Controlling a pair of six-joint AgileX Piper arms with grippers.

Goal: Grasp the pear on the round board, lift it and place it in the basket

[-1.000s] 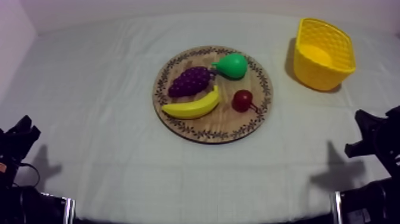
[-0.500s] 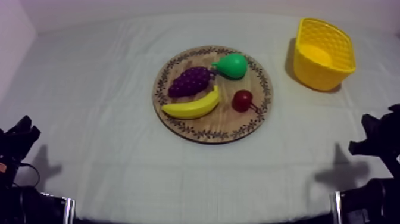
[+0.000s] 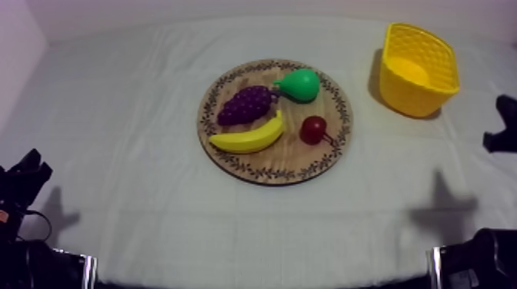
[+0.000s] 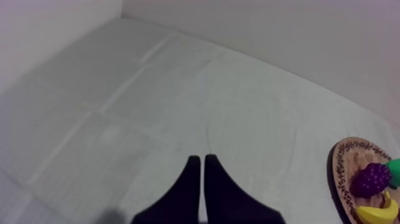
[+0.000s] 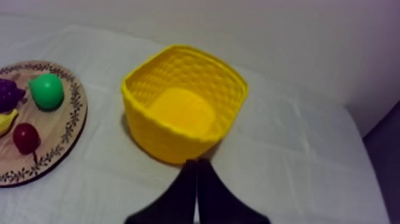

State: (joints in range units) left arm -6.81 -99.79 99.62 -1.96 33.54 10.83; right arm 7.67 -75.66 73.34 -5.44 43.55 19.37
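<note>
1. The pear (image 3: 300, 84) lies on the wooden board (image 3: 261, 171), close to the board's far rim and a little toward its right side. Its narrow stem end points at the grapes (image 3: 246, 104). Nothing grips it.
2. The board rests flat about the middle of the table (image 3: 138, 92). The grapes sit on the board's far left part, just beside the pear's stem end.
3. The banana (image 3: 248, 137) curves along the board's near left part, just beside the grapes. The small red fruit (image 3: 312, 129) sits near the board's right rim, apart from the pear and the banana.
4. The yellow basket (image 3: 400, 88) stands upright with its mouth up near the table's far right corner, well apart from the board.
5. The left gripper (image 4: 202, 164) hangs low over bare cloth near the table's left edge. Its two black fingers are pressed together into a narrow wedge, clenched on nothing. The board's left rim, with the grapes and the banana, lies well off to its side.
6. The right gripper (image 5: 196, 164) is also clenched on nothing, its fingers lying together as a wedge. It points at the basket's near wall and is near it, but not touching.
7. From above, the right arm (image 3: 504, 123) is a black shape at the table's right edge, beside the basket and apart from it.
</note>
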